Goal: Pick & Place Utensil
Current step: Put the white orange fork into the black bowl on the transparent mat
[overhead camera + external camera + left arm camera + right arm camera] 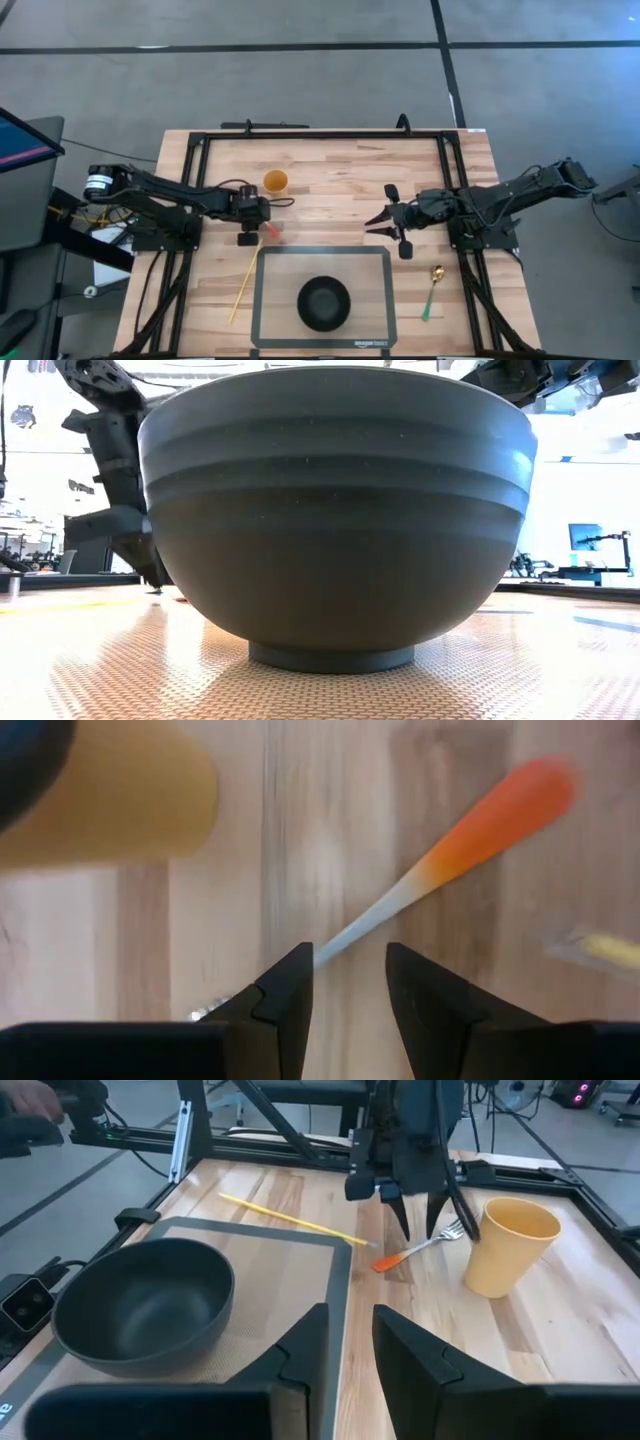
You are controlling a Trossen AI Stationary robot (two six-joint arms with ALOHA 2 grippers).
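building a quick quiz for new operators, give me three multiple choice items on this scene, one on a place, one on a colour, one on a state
1. Where is the dark bowl?
A. on the mat
B. inside the yellow cup
C. on the floor

2. What colour is the fork handle?
A. blue
B. orange
C. black

3. How is the left gripper?
A. shut on the cup
C. holding the spoon
B. open over the fork

Answers:
1. A, the high view shows the bowl sitting within the mat's frame.
2. B, the right wrist view shows an orange handle.
3. B, the left wrist view shows its fingers apart, the fork between them.
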